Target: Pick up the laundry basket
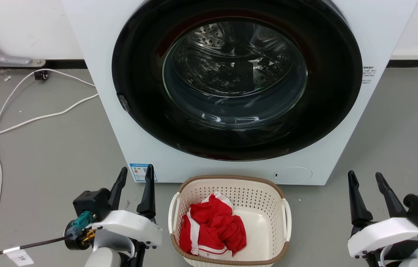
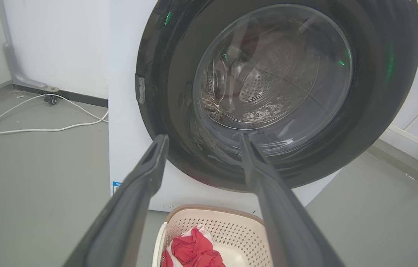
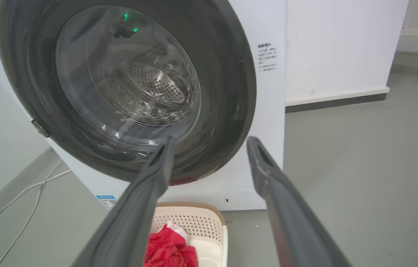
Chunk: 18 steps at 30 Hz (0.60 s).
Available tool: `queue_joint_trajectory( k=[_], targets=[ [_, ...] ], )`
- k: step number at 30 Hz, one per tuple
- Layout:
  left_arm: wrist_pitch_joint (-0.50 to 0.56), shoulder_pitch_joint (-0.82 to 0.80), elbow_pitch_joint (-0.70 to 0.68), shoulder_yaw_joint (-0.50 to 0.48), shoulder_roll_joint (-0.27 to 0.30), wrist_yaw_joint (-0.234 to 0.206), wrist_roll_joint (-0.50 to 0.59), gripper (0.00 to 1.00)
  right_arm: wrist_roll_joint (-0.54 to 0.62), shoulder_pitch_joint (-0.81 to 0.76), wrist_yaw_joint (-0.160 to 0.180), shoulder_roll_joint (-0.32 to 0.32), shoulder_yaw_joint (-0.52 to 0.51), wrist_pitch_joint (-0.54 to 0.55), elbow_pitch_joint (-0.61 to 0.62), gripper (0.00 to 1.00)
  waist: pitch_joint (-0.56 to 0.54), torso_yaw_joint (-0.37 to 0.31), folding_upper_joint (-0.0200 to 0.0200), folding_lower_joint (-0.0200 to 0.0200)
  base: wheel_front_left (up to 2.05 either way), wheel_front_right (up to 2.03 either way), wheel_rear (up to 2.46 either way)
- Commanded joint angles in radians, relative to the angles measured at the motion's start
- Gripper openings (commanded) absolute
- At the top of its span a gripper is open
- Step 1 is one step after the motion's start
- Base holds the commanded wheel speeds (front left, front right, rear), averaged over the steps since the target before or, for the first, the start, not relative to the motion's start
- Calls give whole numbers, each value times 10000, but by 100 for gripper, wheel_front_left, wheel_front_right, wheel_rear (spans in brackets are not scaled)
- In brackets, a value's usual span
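The laundry basket (image 1: 264, 207) is cream-white with perforated walls, a brown rim and white side handles. It stands on the grey floor just in front of the washing machine, bottom centre of the head view. Red and white clothing (image 1: 212, 226) lies inside it. My left gripper (image 1: 136, 176) is open, left of the basket and apart from its left handle. On the other side my right gripper (image 1: 366, 178) is open too, well clear of the right handle. The basket (image 2: 227, 230) shows low between the left fingers, and its corner (image 3: 197, 222) shows low in the right wrist view.
A white washing machine (image 1: 94, 55) with a shut dark round glass door (image 1: 236, 78) stands right behind the basket. White cables (image 1: 30, 118) trail over the floor at the left. A white wall with a dark skirting runs behind.
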<state>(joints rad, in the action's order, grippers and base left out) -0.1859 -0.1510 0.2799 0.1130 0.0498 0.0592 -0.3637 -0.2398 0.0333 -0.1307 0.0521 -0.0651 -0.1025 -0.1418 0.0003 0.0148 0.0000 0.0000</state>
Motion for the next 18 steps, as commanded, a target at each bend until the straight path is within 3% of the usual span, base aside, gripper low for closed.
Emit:
queue_joint_trajectory(
  k=[1,18],
  targets=[
    [-138,-217,42,29,18,-72,428,100,475,-99,1,-17,10,-74,107,100,1,1,0,0,0,0,0],
    [-481,-248,224,101,60,-241,1893,100,2075,-200,1,-24,144,-240,240,100,-4,51,0,0,0,0,0]
  ],
)
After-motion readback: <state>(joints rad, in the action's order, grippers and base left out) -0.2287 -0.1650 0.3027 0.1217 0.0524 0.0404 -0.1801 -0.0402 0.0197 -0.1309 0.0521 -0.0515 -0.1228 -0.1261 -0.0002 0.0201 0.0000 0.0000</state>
